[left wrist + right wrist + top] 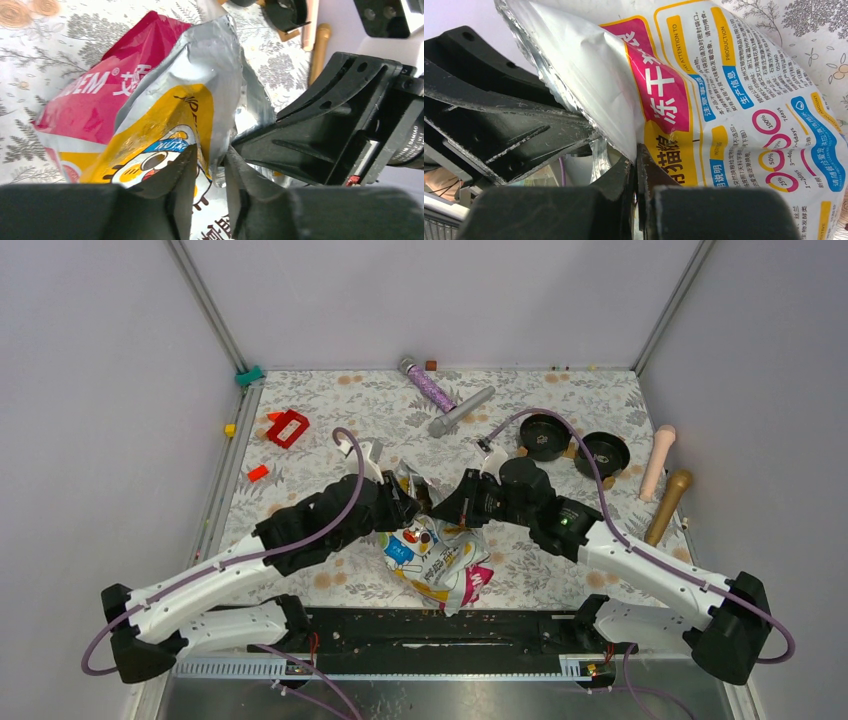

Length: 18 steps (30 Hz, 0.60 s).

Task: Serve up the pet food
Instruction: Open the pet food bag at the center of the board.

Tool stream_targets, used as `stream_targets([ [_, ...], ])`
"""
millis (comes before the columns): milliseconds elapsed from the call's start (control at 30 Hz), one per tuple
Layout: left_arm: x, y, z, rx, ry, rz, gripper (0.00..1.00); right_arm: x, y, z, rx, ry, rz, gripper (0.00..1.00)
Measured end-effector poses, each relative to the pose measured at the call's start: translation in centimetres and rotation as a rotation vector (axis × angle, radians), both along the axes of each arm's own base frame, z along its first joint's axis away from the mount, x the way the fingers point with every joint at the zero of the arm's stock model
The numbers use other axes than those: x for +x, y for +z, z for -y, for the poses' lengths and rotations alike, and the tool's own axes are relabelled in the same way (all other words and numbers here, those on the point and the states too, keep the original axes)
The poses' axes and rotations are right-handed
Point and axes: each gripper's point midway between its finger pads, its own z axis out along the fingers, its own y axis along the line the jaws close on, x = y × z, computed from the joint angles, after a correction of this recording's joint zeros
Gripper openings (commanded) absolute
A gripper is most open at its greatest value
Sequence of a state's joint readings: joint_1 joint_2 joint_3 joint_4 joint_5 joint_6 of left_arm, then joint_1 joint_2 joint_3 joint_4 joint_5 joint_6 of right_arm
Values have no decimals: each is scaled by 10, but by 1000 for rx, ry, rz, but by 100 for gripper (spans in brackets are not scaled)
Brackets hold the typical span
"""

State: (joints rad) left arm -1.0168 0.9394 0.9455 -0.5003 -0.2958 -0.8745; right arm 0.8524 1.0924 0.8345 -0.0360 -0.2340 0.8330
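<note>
The glossy yellow, white and magenta pet food bag (440, 560) lies near the table's front middle, its silver-lined mouth raised between both grippers. My left gripper (408, 508) is closing on the mouth's front wall, by the cartoon face (212, 167). My right gripper (447, 510) is shut on the opposite wall, the printed back panel (636, 160). In the left wrist view the bag (165, 100) gapes a little. No kibble shows. Two round black bowls (545, 436) (602, 453) stand at the back right, apart from both grippers.
A purple glitter cylinder (430, 388) and a grey cylinder (462, 411) lie at the back. A red object (288, 428) and small blocks (257, 473) lie at the left. A pale pink stick (657, 462) and a tan one (668, 505) lie at the right edge.
</note>
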Motion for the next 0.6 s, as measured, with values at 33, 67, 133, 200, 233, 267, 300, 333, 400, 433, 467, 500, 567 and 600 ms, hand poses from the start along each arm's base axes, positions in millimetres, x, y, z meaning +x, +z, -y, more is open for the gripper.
stream_targets([
  [33,2,1,-1,9,13,2,16,0,0,0,-1,-3,4,0],
  [67,3,2,-3,26,26,3,10,1,0,1,-2,-5,7,0],
  [133,5,3,-6,67,56,-1,0,1,0,1,-3,-4,14,0],
  [200,9,0,-11,113,96,-10,0,2,0,1,-7,-6,22,0],
  [233,10,-2,-13,131,109,-14,0,3,0,2,-10,-7,26,0],
  [267,11,-3,-15,148,120,-17,0,4,-1,2,-13,-11,31,0],
  [300,11,-4,-16,157,125,-17,0,5,-1,3,-18,-17,37,0],
  [333,11,-4,-17,162,129,-16,0,6,-2,4,-25,-24,43,0],
  [400,11,-5,-19,171,134,-14,0,11,-3,10,-54,-52,64,0],
  [433,11,-5,-21,174,136,-12,0,14,-3,14,-73,-73,79,0],
  [467,11,-4,-22,175,138,-10,0,17,-2,17,-89,-92,93,0],
  [500,10,-3,-24,177,140,-6,0,21,1,23,-109,-118,116,0],
  [567,8,0,-30,179,138,4,0,29,7,36,-159,-171,172,0],
  [600,7,3,-34,180,137,13,0,33,9,42,-188,-192,197,0],
])
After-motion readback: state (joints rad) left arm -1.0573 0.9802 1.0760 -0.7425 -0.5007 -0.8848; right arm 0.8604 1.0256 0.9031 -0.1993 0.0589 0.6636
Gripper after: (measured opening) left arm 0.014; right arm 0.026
